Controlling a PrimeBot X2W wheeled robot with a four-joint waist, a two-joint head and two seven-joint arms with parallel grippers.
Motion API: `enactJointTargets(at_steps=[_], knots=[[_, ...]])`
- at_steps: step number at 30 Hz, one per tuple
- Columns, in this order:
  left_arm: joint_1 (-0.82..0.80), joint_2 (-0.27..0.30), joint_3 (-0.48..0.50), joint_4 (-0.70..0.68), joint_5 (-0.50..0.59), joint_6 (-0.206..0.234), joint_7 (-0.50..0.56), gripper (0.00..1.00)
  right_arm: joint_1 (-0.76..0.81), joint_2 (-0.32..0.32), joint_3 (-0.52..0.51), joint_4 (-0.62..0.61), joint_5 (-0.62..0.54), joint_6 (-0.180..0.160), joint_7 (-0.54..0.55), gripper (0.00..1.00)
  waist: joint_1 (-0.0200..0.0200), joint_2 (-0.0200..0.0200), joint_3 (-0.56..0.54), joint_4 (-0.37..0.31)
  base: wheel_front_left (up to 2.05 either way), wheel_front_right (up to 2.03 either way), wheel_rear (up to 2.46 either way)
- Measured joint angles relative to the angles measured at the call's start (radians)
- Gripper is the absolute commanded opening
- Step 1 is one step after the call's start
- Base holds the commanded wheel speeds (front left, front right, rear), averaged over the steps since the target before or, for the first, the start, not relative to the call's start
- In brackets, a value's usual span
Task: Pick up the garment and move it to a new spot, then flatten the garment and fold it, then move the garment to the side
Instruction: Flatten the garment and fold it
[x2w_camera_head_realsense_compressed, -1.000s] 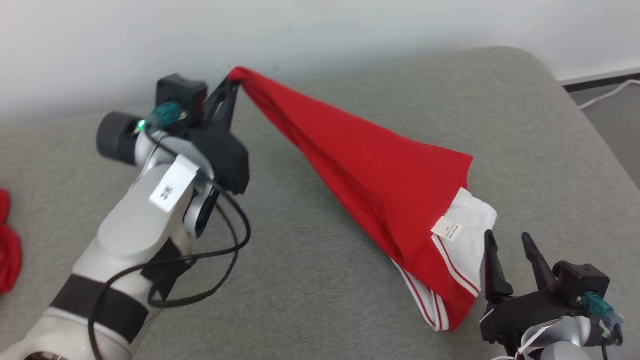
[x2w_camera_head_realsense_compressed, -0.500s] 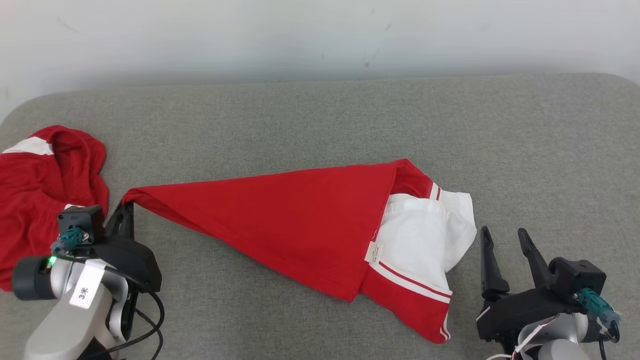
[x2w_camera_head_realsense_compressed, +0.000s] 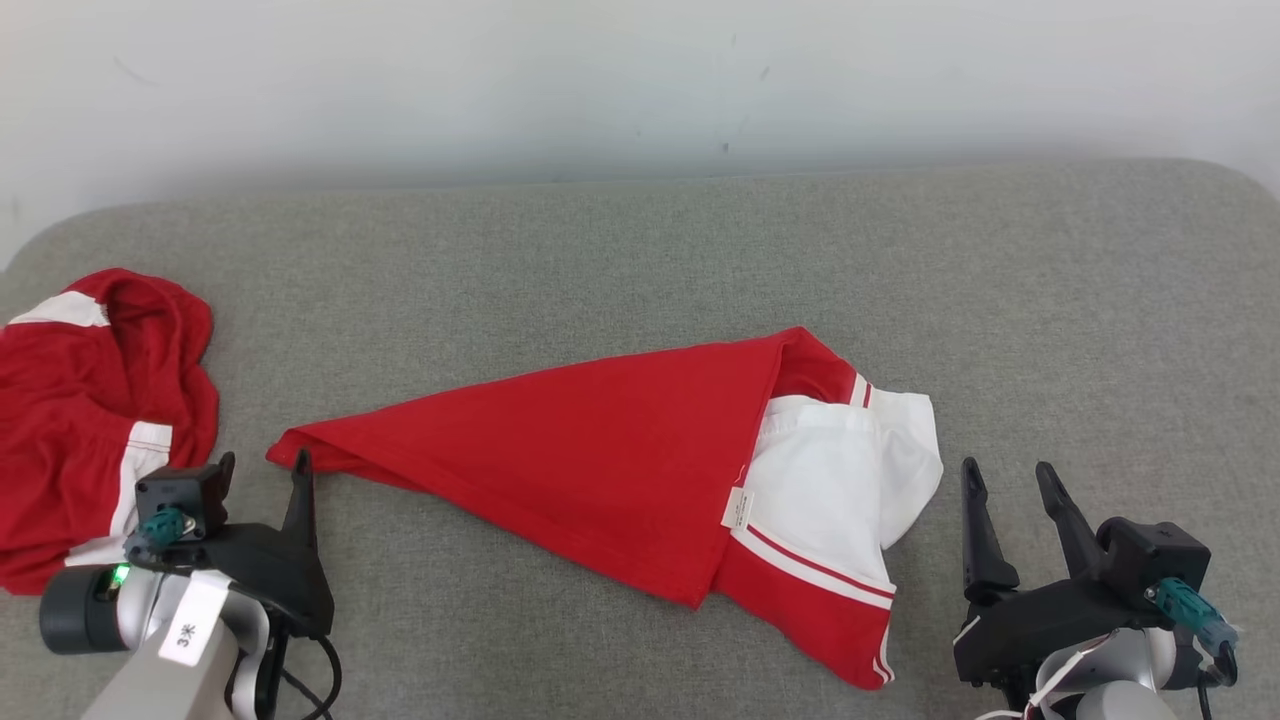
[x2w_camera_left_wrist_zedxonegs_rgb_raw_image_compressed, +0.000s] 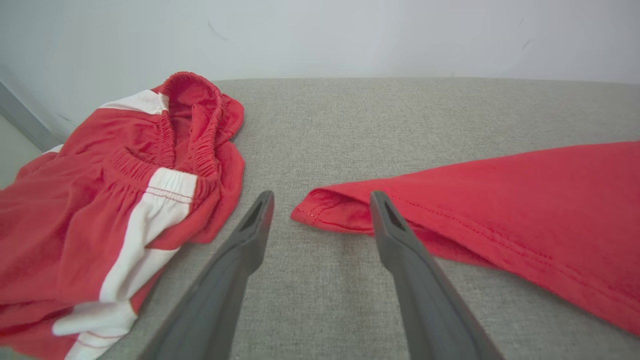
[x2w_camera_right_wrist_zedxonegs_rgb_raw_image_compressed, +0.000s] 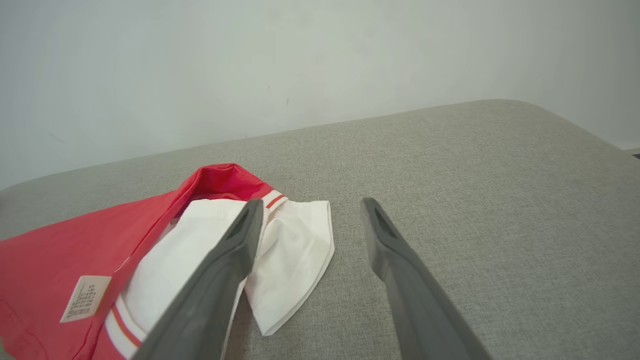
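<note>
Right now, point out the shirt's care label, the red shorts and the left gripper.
care label (x2w_camera_head_realsense_compressed: 738, 508), head view: middle of the white tag.
red shorts (x2w_camera_left_wrist_zedxonegs_rgb_raw_image_compressed: 80, 200), left wrist view: red panel beside the white stripe.
left gripper (x2w_camera_left_wrist_zedxonegs_rgb_raw_image_compressed: 322, 199), left wrist view: midway between its open fingertips.

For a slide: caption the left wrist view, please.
Open left gripper at a corner of the red garment on a grey cushion, red-and-white shorts crumpled nearby.

Left gripper (x2w_camera_head_realsense_compressed: 262, 468) low at lower left, fingers spread wide, pointing up, holding nothing. Right gripper (x2w_camera_head_realsense_compressed: 1007, 475) at lower right, fingers apart too, pointing up.
</note>
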Motion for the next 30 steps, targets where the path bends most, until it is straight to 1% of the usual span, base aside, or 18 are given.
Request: enactJointTargets(at_steps=[2, 3, 11, 13, 16, 17, 19, 20, 24, 25, 26, 30], knots=[[0.006, 0.000, -0.003, -0.003, 0.001, 0.000, 0.000, 1.00, 0.001, 0.000, 0.000, 0.000, 0.000, 0.000, 0.000, 1.00, -0.0001, 0.0000, -0.006, 0.001, 0.00, 0.00, 0.00], [0.010, -0.008, -0.019, -0.031, 0.014, 0.000, -0.003, 1.00, 0.002, 0.000, 0.002, 0.000, 0.000, 0.000, 0.000, 1.00, 0.0000, 0.0000, -0.014, 0.004, 0.00, 0.00, 0.00], [0.044, -0.058, -0.076, -0.103, 0.062, 0.000, -0.003, 1.00, 0.002, 0.000, 0.006, 0.001, -0.001, 0.000, 0.001, 1.00, 0.0000, 0.0000, -0.026, 0.006, 0.00, 0.00, 0.00], [0.044, -0.080, -0.110, -0.132, 0.079, 0.000, -0.003, 1.00, 0.002, 0.001, 0.006, 0.002, -0.001, 0.000, 0.001, 1.00, -0.0001, 0.0000, -0.030, 0.004, 0.00, 0.00, 0.00], [0.046, -0.096, -0.146, -0.160, 0.097, -0.002, -0.003, 1.00, 0.003, 0.001, 0.007, 0.005, -0.001, 0.000, 0.002, 1.00, -0.0001, 0.0000, -0.034, -0.001, 0.00, 0.00, 0.00], [0.046, -0.104, -0.178, -0.174, 0.126, -0.018, 0.000, 1.00, 0.005, 0.002, 0.003, 0.004, -0.001, 0.000, 0.006, 1.00, -0.0001, 0.0000, -0.035, -0.006, 0.00, 0.00, 0.00], [0.047, -0.119, -0.203, -0.193, 0.139, -0.022, 0.008, 1.00, 0.008, 0.002, 0.003, 0.004, -0.001, 0.000, 0.009, 1.00, 0.0000, 0.0000, -0.035, -0.011, 0.00, 0.00, 0.00], [0.049, -0.129, -0.227, -0.206, 0.148, -0.028, 0.027, 1.00, 0.009, 0.002, 0.004, 0.004, -0.001, 0.000, 0.009, 1.00, -0.0001, 0.0000, -0.034, -0.018, 0.00, 0.00, 0.00], [0.065, -0.139, -0.262, -0.214, 0.150, -0.046, 0.082, 1.00, 0.010, 0.003, 0.004, 0.004, -0.001, 0.000, 0.009, 1.00, 0.0000, 0.0000, -0.029, -0.034, 0.00, 0.00, 0.00], [0.067, -0.152, -0.293, -0.225, 0.156, -0.058, 0.162, 1.00, 0.019, 0.005, 0.002, 0.004, -0.001, 0.000, 0.009, 1.00, 0.0000, 0.0000, -0.020, -0.060, 0.00, 0.00, 0.00], [0.067, -0.157, -0.309, -0.228, 0.156, -0.064, 0.194, 1.00, 0.020, 0.006, -0.003, 0.003, -0.001, 0.000, 0.008, 1.00, -0.0001, 0.0000, -0.015, -0.066, 0.00, 0.00, 0.00], [0.068, -0.172, -0.327, -0.230, 0.155, -0.081, 0.265, 1.00, 0.021, 0.007, -0.011, 0.002, -0.001, -0.004, 0.007, 1.00, 0.0000, 0.0000, -0.008, -0.070, 0.00, 0.00, 0.00]])
